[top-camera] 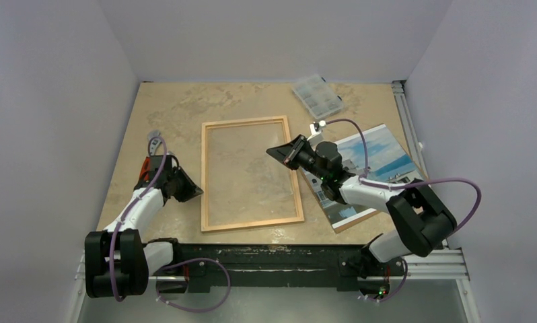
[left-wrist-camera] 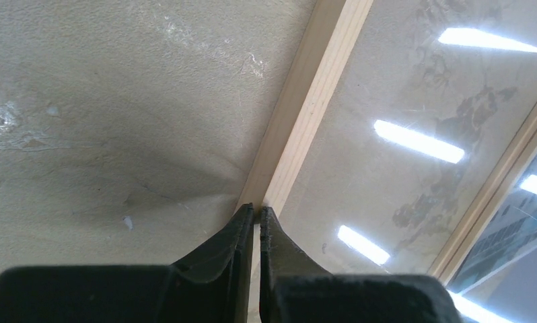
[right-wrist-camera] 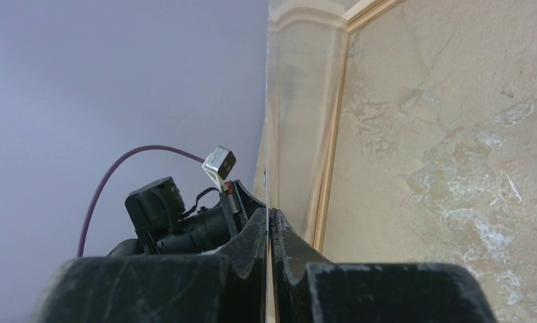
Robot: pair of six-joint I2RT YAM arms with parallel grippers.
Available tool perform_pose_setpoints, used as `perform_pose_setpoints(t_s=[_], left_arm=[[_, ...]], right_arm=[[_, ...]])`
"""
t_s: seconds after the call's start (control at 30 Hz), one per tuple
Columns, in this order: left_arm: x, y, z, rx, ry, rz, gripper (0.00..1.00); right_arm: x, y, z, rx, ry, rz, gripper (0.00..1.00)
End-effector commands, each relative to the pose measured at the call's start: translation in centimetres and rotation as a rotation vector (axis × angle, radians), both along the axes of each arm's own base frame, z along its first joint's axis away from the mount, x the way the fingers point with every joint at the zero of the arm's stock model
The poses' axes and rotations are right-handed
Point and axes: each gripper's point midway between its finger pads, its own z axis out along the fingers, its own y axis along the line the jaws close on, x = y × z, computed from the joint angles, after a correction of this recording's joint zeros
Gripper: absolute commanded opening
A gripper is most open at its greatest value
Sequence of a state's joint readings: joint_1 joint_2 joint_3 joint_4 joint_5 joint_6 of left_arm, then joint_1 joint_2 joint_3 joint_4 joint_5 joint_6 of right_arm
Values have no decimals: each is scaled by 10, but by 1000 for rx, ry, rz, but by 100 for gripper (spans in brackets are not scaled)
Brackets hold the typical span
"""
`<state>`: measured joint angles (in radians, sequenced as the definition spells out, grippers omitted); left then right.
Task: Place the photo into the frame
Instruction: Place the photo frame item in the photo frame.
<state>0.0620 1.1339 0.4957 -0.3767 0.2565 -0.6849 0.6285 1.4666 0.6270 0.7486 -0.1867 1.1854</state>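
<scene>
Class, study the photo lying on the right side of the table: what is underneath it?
The edge of a brown board peeks out along the near side of the photo. The rest lies hidden beneath the photo; the right arm covers the photo's left part.
</scene>
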Motion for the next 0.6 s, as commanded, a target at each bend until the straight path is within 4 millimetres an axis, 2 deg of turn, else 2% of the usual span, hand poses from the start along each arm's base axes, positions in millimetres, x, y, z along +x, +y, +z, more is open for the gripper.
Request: perform_pose_setpoints(t_s=[0.0, 0.23, 0.57], left_arm=[[1, 2, -3, 29, 5, -22, 5], [1, 2, -4, 28, 5, -23, 5], [2, 2, -4, 28, 8, -23, 2]], right_arm=[[1, 4, 15, 63, -39, 1, 0], [-1, 4, 9, 37, -49, 13, 0], [-11, 9, 33, 1, -177, 90, 0]])
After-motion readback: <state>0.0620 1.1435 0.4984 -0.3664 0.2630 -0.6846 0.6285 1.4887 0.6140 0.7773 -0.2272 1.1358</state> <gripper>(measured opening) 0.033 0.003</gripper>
